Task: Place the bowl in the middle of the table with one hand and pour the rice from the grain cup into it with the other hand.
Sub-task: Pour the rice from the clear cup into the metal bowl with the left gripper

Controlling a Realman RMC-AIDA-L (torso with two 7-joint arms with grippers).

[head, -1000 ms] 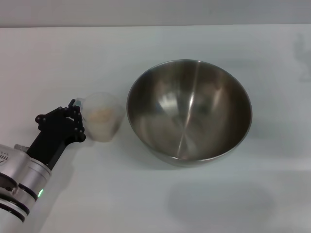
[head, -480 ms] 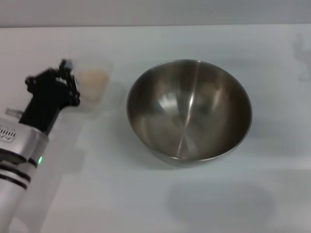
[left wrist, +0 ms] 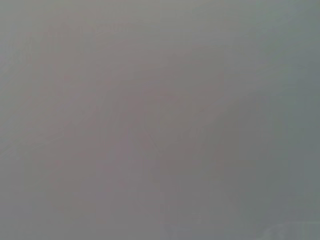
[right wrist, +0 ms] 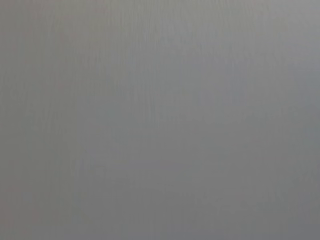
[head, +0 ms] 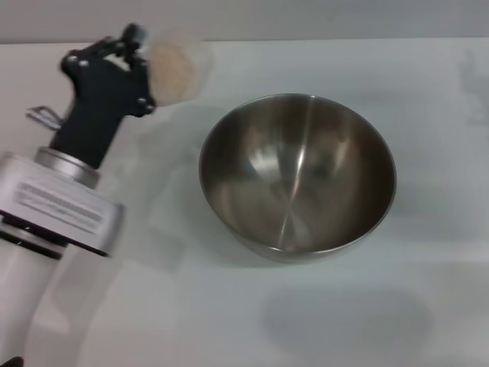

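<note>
Left gripper (head: 136,57) up in the air at the far left, clamped on the cup (head: 172,67) by its side, fingers closed on it. Cup clear of the table (head: 244,321), mouth facing the head camera, rice (head: 170,70) inside as a pale beige mass. Bowl (head: 298,174) sitting upright on the table around the middle, shiny inside, well apart from the cup, to its right and nearer. Both wrist views just flat grey, nothing to make out. Right gripper nowhere in view.
</note>
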